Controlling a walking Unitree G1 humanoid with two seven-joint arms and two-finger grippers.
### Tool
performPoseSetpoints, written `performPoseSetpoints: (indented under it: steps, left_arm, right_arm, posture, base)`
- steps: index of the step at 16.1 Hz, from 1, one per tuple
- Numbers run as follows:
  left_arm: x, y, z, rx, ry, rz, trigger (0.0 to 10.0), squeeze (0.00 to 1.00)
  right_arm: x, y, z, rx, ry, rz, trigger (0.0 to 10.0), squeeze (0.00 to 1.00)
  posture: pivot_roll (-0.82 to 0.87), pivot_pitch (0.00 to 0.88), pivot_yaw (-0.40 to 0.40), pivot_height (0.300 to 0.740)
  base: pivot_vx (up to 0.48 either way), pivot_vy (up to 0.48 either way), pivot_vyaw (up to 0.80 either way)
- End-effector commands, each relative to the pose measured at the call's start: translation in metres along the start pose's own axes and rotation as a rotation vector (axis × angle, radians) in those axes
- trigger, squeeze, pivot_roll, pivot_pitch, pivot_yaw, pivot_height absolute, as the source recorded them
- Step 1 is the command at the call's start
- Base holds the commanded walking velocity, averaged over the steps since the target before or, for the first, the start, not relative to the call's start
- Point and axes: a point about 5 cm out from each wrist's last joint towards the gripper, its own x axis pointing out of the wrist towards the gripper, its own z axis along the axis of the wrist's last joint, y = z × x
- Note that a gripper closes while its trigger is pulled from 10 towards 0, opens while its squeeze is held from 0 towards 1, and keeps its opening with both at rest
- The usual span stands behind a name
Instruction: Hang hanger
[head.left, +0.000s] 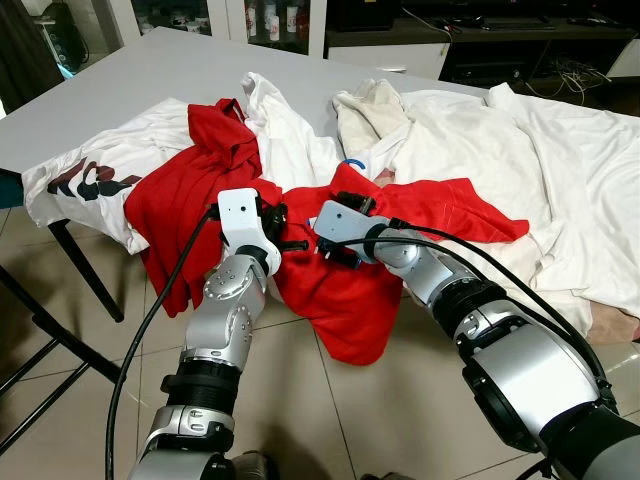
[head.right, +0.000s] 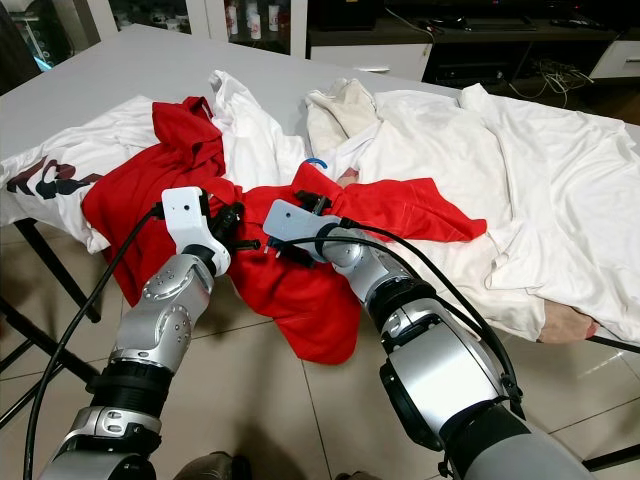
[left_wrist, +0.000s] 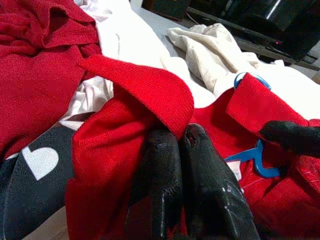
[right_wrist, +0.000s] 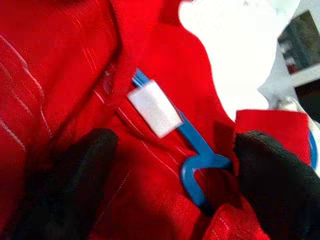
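- Black fingers of the right end effector stand spread apart, one on either side of the blue hanger, which lies straight ahead of them inside the neck of the red garment. Nothing is gripped there yet.
- One right fingertip is just beside the hanger's curved part and seems to touch the red collar flap; I can't tell whether it touches the plastic.
- In the right wrist view the hanger's straight blue bar runs slantwise across the gap between the fingers, passing under the white label sewn at the collar. So its long axis lies across the opening rather than along the fingers, which to my mind doesn't suit a closing grip.
- The left end effector is clenched on a fold of the red garment's edge, holding the neck open just beside the right one.
- From the left wrist view the blue hanger lies off to one side, near the right fingertip, so the right arm is plainly the nearer.
- A bit of blue loop pokes out above the collar, pointing away from the robot towards the white clothes.
- All of it rests on the grey desk, the red garment drooping over its near edge.
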Motion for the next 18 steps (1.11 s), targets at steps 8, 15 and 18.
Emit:
performPoseSetpoints:
  steps: [8,15,18]
  left_arm:
    - [0.004,-0.005,0.006,0.016,-0.009,-0.022,10.0,0.0]
    - [0.005,-0.005,0.006,0.015,-0.01,-0.023,10.0,0.0]
    - [0.005,-0.005,0.007,0.016,-0.014,-0.022,10.0,0.0]
  right_arm:
    - [-0.019,-0.041,-0.041,0.159,0.195,-0.325,0.0,0.0]
    - [-0.025,-0.066,-0.034,0.359,0.095,-0.447,0.0,0.0]
    - [-0.026,-0.07,-0.028,0.435,0.005,-0.365,0.0,0.0]
  posture:
    - [0.11,0.023,-0.037,0.74]
    - [0.1,0.02,-0.035,0.74]
    - [0.11,0.014,-0.036,0.74]
  base:
    - [0.0,0.0,0.0]
    - [0.0,0.0,0.0]
    - [0.0,0.0,0.0]
